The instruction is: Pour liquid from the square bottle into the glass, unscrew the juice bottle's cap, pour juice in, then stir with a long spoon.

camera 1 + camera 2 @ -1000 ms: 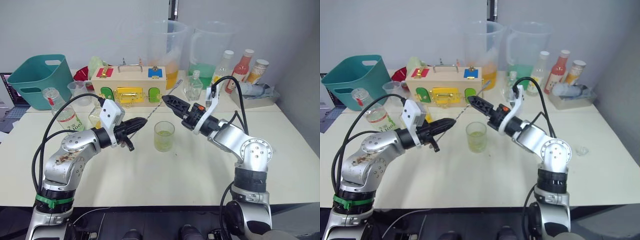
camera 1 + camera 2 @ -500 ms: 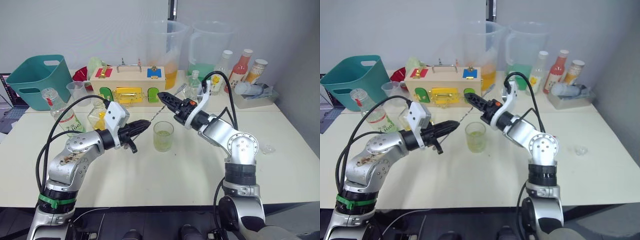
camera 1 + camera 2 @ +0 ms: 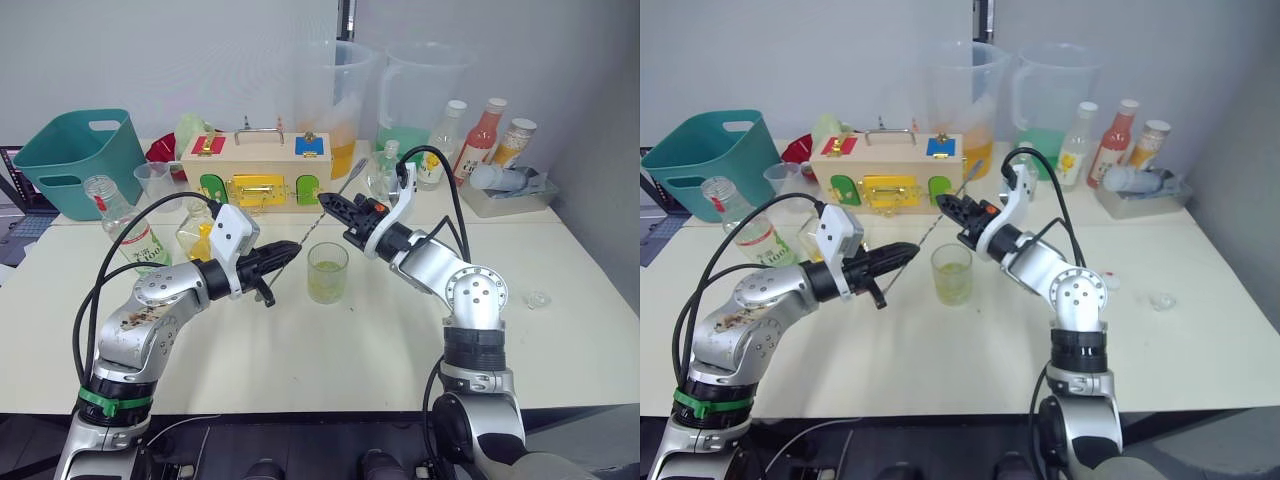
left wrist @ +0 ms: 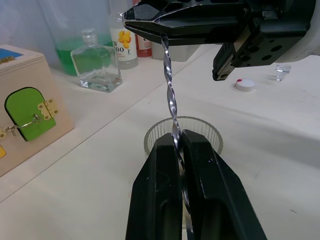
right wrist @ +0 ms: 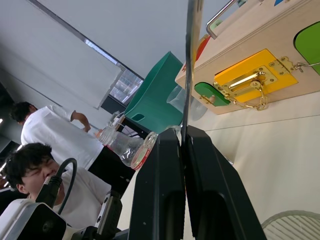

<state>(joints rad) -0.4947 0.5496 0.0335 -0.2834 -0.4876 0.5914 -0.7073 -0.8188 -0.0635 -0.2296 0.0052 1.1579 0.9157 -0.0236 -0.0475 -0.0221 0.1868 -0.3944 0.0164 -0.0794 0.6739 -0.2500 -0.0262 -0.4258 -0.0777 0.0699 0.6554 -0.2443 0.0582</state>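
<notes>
Head views: both arms reach inward over the table [image 3: 330, 340]. Left gripper [image 3: 291, 252] and right gripper [image 3: 327, 201] each pinch the long spoon [image 3: 318, 224], slanted above the glass [image 3: 327, 272].
Left wrist view: fingers [image 4: 160, 190] clamp the twisted stem; cap [image 4: 245, 84] lies apart on bare tabletop.
Right wrist view: fingers [image 5: 162, 200] clamp the stem beside the wooden box [image 5: 260, 75].

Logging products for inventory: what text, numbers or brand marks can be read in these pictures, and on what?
"00": digits on the label of the clear yellow-labelled bottle; rest unreadable.
Green-and-white label of the slim clear plastic juice bottle: too small to read.
Red-orange bottle label: blurred.
</notes>
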